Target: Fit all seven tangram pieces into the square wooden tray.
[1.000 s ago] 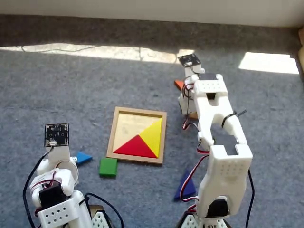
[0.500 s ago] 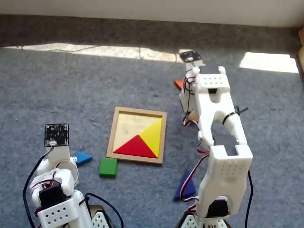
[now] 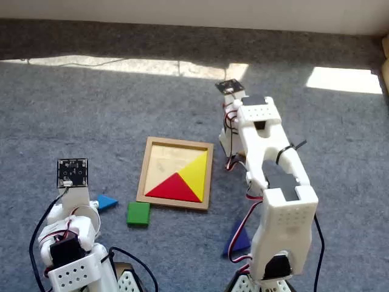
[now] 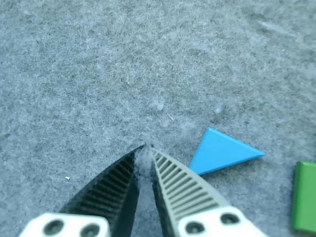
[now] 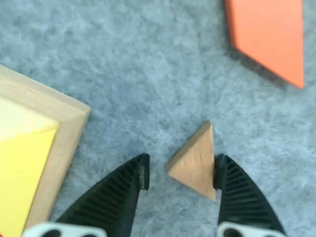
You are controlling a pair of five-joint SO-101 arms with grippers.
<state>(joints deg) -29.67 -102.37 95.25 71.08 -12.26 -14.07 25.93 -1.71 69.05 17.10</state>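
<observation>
- The tray lies flat near the middle of the grey felt tabletop, between the two arms.
- Two pieces sit in it: a yellow triangle against the side nearest the right arm, and a red triangle along the near side, the two meeting edge to edge. The rest of the tray floor is bare wood.
- A green square lies just off the tray's near left corner, with a light blue triangle beside it, closer to the left arm.
- A dark blue triangle lies on the felt by the right arm's base, partly under its cables.
- The right arm stretches out past the tray's far right corner and covers the felt beneath it.
- In the right wrist view an orange piece lies beyond a small wooden triangle, well apart from it. A tray corner shows close by.
- The right gripper has its jaws partly open on the felt, straddling the wooden triangle. One jaw is against its edge, the other stands a little apart, so nothing is clamped.
- The left gripper has its jaws closed tip to tip on nothing, pointing at bare felt, just beside the light blue triangle.
</observation>
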